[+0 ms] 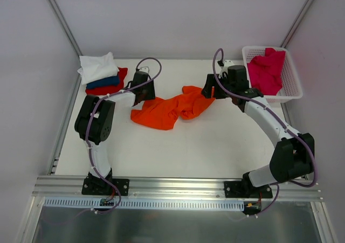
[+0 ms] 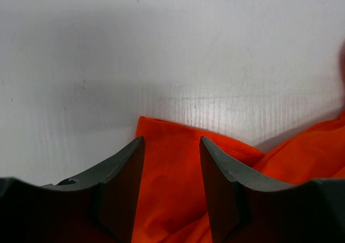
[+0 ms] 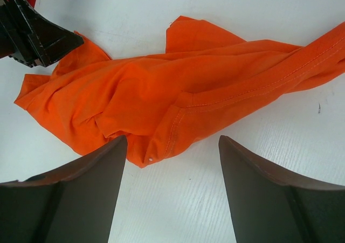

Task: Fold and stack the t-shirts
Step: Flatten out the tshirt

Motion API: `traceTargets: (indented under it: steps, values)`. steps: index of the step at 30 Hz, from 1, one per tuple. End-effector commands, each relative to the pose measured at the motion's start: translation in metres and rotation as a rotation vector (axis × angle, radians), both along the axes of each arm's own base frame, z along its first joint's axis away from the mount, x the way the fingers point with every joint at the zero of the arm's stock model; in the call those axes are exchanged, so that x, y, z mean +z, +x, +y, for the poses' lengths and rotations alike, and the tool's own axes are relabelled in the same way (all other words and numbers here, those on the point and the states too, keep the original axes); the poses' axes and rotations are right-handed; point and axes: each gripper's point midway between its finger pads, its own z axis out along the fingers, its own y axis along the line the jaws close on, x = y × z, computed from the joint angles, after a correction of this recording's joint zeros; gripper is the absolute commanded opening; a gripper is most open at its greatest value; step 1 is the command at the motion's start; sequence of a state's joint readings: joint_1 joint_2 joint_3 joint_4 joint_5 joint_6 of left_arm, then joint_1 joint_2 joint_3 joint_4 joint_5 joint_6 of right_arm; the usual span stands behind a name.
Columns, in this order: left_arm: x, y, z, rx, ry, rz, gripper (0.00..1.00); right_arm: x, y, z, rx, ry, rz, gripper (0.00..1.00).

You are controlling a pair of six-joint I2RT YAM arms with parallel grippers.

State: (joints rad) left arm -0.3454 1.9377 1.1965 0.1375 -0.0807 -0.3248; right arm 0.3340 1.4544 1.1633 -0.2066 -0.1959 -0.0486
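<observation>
A large orange t-shirt lies crumpled on the white table, mid-back. My left gripper is at the shirt's left end; in the left wrist view its jaws stand apart, straddling an orange corner without pinching it. My right gripper is at the shirt's right end; in the right wrist view it is open and empty, high over the table beside the orange hem. Folded white, dark blue and red shirts are stacked at the back left. A crimson-pink shirt lies in the basket.
A white lattice basket stands at the back right against the wall. Grey walls close in the table on three sides. An aluminium rail runs along the near edge by the arm bases. The left gripper shows in the right wrist view.
</observation>
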Motion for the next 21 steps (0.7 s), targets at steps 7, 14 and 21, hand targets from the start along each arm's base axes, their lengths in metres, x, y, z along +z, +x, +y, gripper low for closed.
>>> traceTargets:
  steps: [7,14,21]
  values:
    - [0.006,-0.003,0.011,0.042,0.024,0.047,0.47,0.023,-0.003,0.007,0.028,0.031,-0.050,0.73]
    - [-0.006,-0.009,0.016,0.049,0.056,0.093,0.40,0.026,-0.007,0.008,0.037,0.042,-0.054,0.73]
    - [-0.018,-0.007,0.014,0.037,0.073,0.129,0.34,0.036,-0.011,0.006,0.039,0.049,-0.076,0.73]
